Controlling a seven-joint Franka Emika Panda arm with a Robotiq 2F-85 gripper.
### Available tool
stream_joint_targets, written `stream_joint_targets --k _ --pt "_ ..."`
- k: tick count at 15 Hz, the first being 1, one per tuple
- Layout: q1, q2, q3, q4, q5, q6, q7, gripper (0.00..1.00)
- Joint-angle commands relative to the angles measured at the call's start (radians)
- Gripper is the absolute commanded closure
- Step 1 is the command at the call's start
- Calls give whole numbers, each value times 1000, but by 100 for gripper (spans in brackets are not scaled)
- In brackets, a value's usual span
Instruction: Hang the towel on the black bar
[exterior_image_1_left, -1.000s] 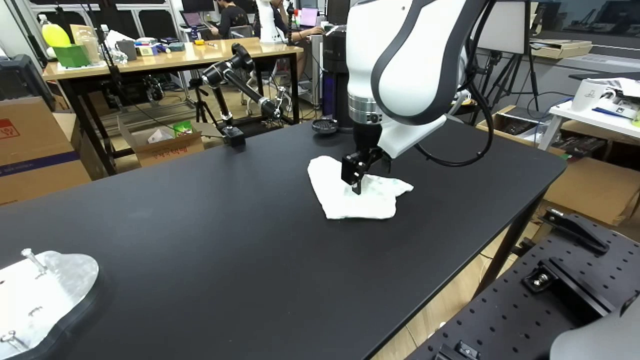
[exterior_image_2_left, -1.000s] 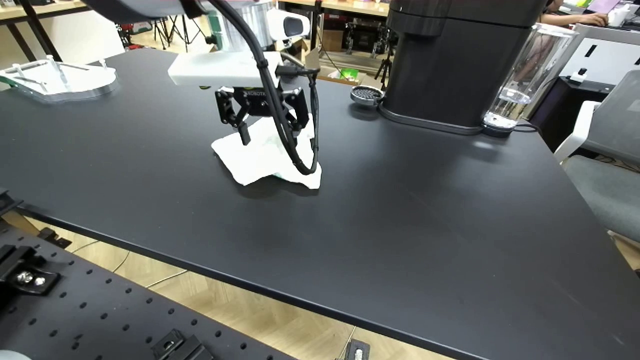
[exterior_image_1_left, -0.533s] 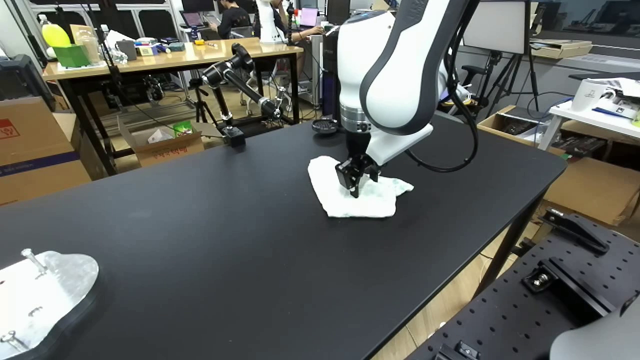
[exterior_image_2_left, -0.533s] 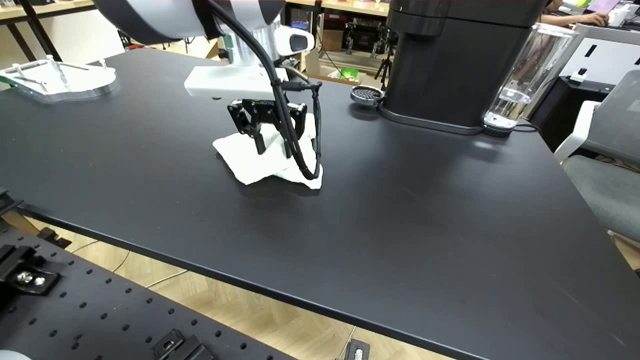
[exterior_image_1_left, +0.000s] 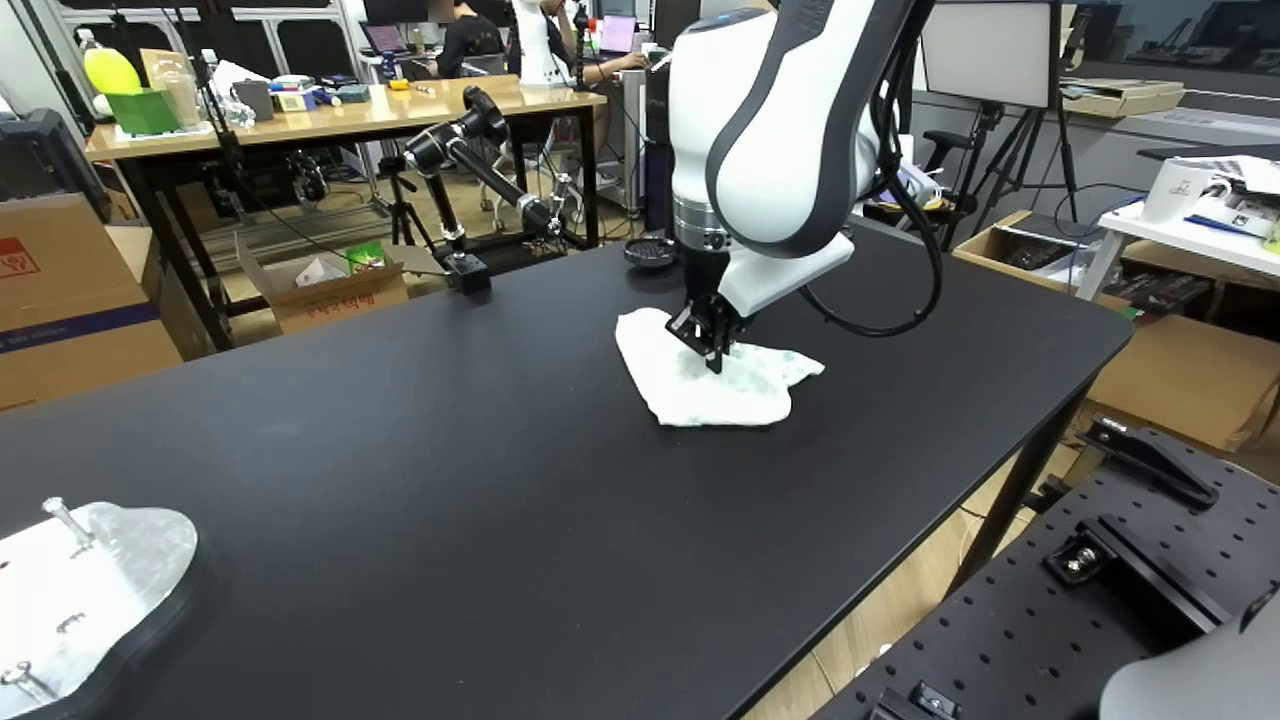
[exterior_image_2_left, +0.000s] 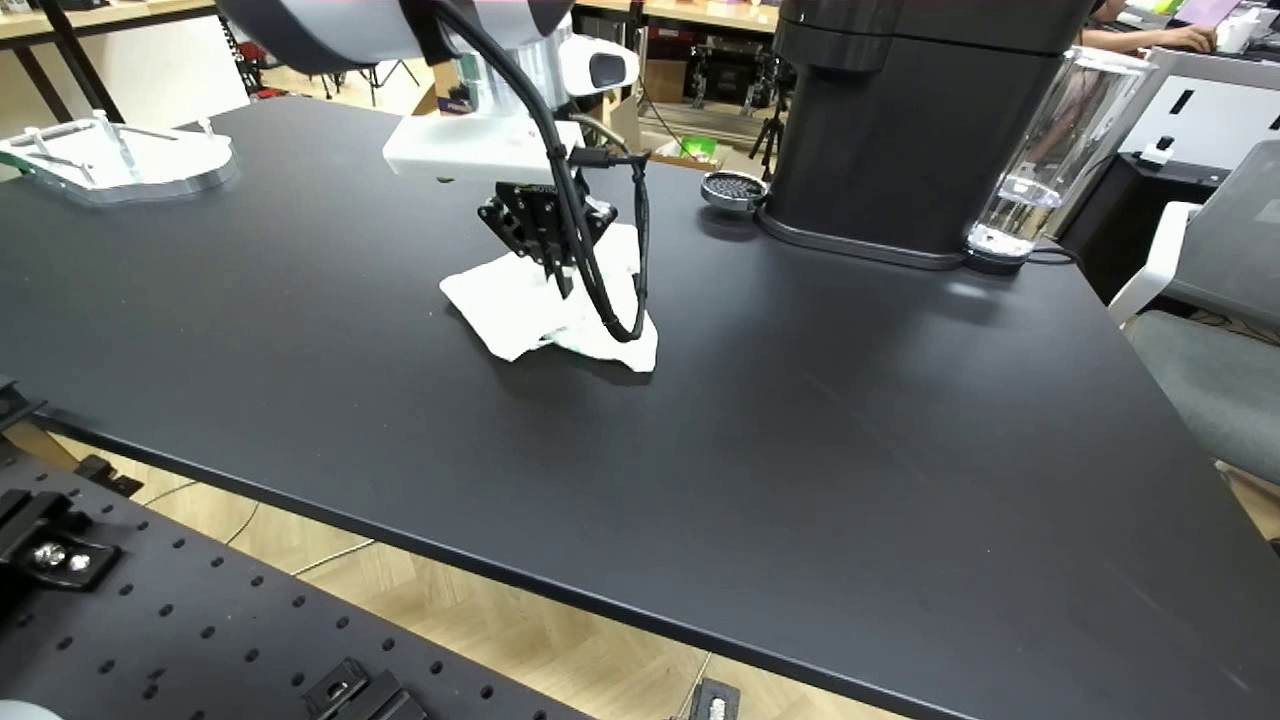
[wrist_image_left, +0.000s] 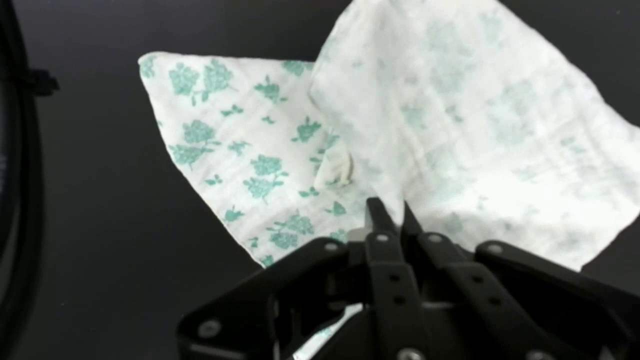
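The towel (wrist_image_left: 265, 130), white with green flowers, lies crumpled on the dark table and shows in both exterior views, as here (exterior_image_1_left: 700, 400). My gripper (wrist_image_left: 389, 202) points down at its middle, the jaws drawn close together. A thin ridge of white cloth rises between the two fingertips, so the grip is on the towel. In an exterior view, the gripper (exterior_image_2_left: 563, 285) is partly covered by its own cable, and most of the cloth still rests on the table. The black bar (exterior_image_1_left: 500, 180) slants from a black stand clamped at the table's far edge.
A tall black appliance (exterior_image_2_left: 920, 130) with a clear cylinder (exterior_image_2_left: 1040, 160) stands beside the towel, a small round black dish (exterior_image_2_left: 733, 190) at its foot. A pale board with metal pegs (exterior_image_1_left: 100, 570) sits at the table's other end. My cable (exterior_image_2_left: 575, 230) loops low near the cloth.
The jaws have gone from wide apart to closed on the cloth. The gripper first dipped and shifted, then rose slightly. The towel has been pulled a little, its near edge drawn in.
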Motion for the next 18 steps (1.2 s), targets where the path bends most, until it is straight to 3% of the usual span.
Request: stream_joint_targets --k 1,2,7,12,18 --pt "7 -53 -5 21 17 -56 18 100" --pt "93 -77 -77 23 118 -66 -52 100" --pt "160 -187 -122 142 199 -302 -95 100" --pt "159 -228 -97 380 189 -579 -81 100" --pt "158 -172 -41 650 342 -822 -184 100"
